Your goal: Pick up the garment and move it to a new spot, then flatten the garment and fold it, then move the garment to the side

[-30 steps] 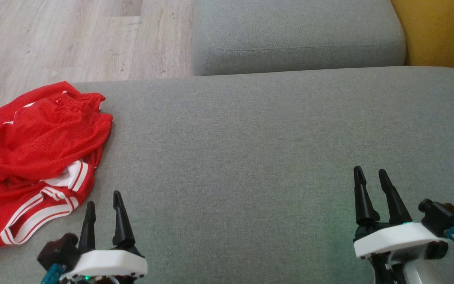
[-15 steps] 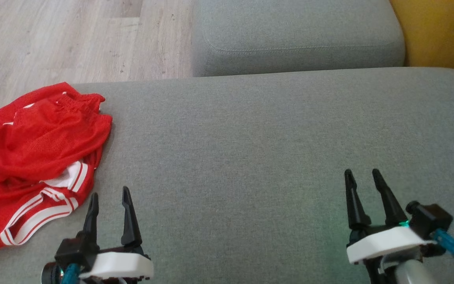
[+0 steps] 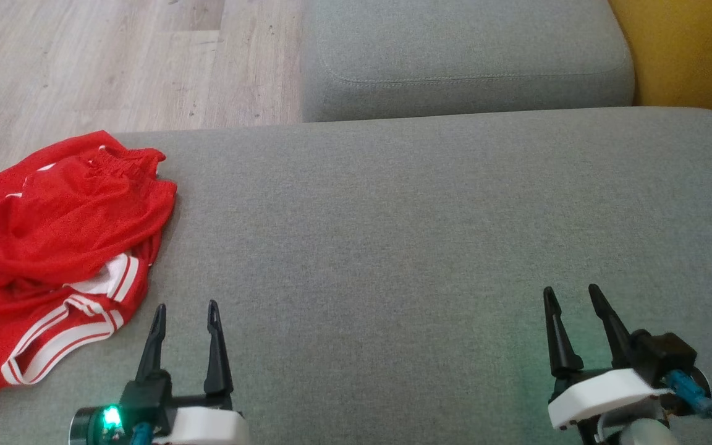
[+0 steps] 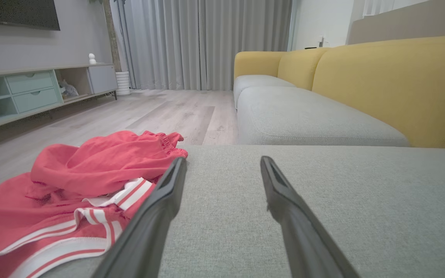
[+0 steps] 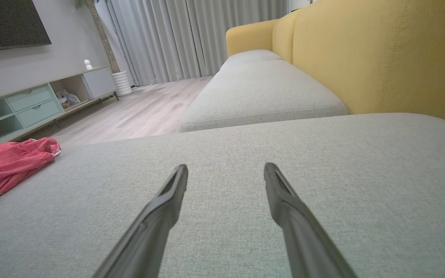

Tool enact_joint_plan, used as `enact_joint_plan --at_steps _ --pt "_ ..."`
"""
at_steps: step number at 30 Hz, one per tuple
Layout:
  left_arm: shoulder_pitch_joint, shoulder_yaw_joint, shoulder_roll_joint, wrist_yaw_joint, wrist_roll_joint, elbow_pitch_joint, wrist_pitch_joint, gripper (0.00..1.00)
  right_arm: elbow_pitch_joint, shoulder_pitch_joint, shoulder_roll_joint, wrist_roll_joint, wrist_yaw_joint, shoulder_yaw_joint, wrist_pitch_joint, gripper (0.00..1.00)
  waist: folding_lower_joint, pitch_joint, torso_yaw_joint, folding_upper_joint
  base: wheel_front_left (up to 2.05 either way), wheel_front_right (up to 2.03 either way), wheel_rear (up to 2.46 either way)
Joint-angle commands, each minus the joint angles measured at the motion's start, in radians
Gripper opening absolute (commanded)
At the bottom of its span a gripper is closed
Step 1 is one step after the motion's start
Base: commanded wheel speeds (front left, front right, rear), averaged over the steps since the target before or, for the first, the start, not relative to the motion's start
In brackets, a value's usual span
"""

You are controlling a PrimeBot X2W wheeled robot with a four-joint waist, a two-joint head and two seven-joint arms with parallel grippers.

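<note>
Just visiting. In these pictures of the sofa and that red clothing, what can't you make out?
The red garment: the head view's left edge cuts it off, and its crumpled folds hide its full shape.
Same garment, left wrist view: a finger of the left end effector covers its near edge.
The small objects in the cabinet, left wrist view: too small to identify.
The right end effector: the head view's bottom edge cuts off its arm.

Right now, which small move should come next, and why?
Probably swing the left end effector leftward toward the red shorts. They lie crumpled at the left edge of the grey seat cushion, and this end effector is open, empty and nearest, beside the white-striped hem; the right end effector is far off.
</note>
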State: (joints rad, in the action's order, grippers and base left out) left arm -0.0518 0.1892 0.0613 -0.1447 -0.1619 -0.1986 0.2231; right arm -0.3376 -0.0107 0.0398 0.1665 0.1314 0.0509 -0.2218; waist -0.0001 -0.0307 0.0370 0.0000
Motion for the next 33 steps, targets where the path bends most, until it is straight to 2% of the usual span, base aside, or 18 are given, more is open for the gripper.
enact_joint_plan --at_steps 1,8,25,33 --pt "0.032 -0.025 0.008 -0.011 0.039 0.029 0.018 1.0 0.025 0.046 0.01 -0.036 -0.001 0.022 -0.02 1.0 0.0001 0.001 0.001 0.0 0.0 0.0 0.0" --pt "0.028 -0.021 0.006 -0.022 0.124 0.029 0.039 1.0 0.008 0.052 0.01 -0.117 -0.001 0.024 -0.04 1.0 0.0001 -0.001 0.005 0.0 0.0 0.0 0.0" --pt "0.03 -0.038 -0.001 -0.009 0.121 0.001 0.039 1.0 -0.003 0.05 0.01 -0.108 -0.001 0.014 -0.04 1.0 0.0001 -0.011 0.011 0.0 0.0 0.0 0.0" --pt "0.039 -0.042 -0.006 -0.008 0.113 -0.007 0.039 1.0 -0.004 0.045 0.01 -0.117 -0.001 0.018 -0.04 1.0 0.0001 -0.01 0.08 0.0 0.0 0.0 0.0"
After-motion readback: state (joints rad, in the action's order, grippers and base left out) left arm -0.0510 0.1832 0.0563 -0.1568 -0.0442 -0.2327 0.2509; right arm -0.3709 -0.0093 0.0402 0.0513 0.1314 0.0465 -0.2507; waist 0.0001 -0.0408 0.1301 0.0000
